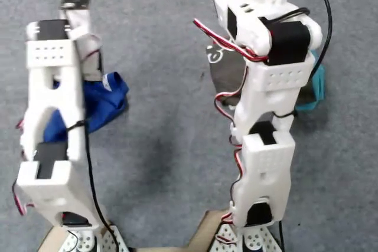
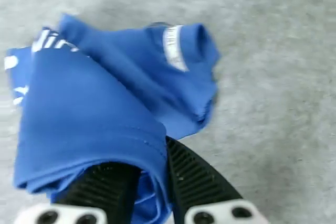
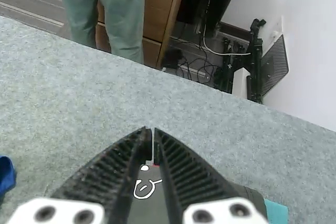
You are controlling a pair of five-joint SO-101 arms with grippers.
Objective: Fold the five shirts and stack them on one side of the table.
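The left gripper (image 2: 152, 182) has its black ribbed fingers (image 2: 197, 179) clamped on a fold of the blue shirt (image 2: 94, 114), the cloth pinched in the narrow gap between them and spilling out to either side. That shirt is crumpled rather than folded, bunched in loose layers with white lettering along one edge and a pale neck label turned outward. From above it lies on the grey bench (image 1: 159, 57) under the left arm, on the left side. The right gripper (image 3: 148, 136) is held up and faces the far edge of the bench, its fingers drawn together until the tips almost meet. A dark grey shirt (image 3: 144, 200) with a white printed mark shows in the slit behind those tips, though I cannot tell whether they actually pinch it. A teal shirt (image 3: 276, 211) lies partly under the grey one, toward the right edge.
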